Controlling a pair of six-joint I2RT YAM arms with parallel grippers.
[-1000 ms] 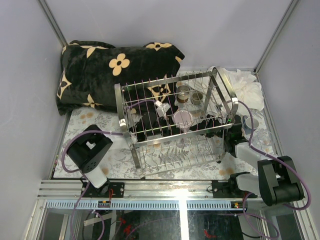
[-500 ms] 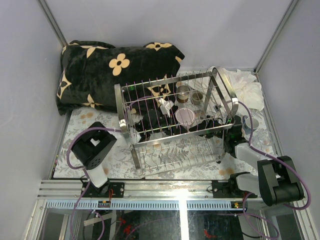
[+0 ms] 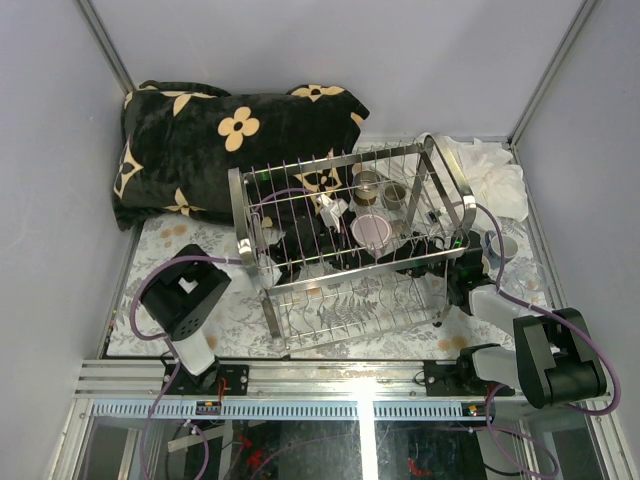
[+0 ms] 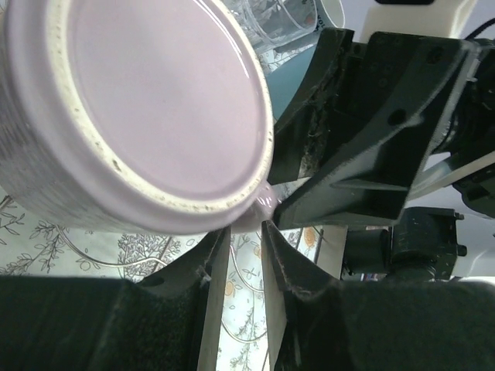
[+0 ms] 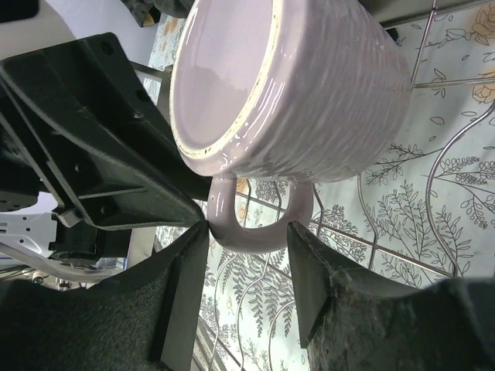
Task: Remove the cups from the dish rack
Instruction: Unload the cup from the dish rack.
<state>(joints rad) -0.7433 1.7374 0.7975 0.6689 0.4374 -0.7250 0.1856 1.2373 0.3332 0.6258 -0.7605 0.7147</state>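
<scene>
- Pinching the handle root of the pink-mauve ribbed ceramic mug point(image 4: 139, 100), the left tool point(image 4: 238, 232) stands narrow and holds the mug upside down.
- The mug hangs inside the upper tier of the shiny chrome wire dish rack point(image 3: 340, 300).
- Compared with a second ago, the mug sits slightly further toward the rack's right end, and the left arm has leaned in with it.
- The right tool point(image 5: 247, 229) stands about half-wide, one finger on each side of the handle loop. It is not clearly clamped.
- This looks like a handover: the right tool seems placed to take the mug.
- The mug is not yet out on the floral-patterned tabletop point(image 3: 150, 235).
- Two small round cups point(image 3: 367, 185) wait at the rack's far side.
</scene>
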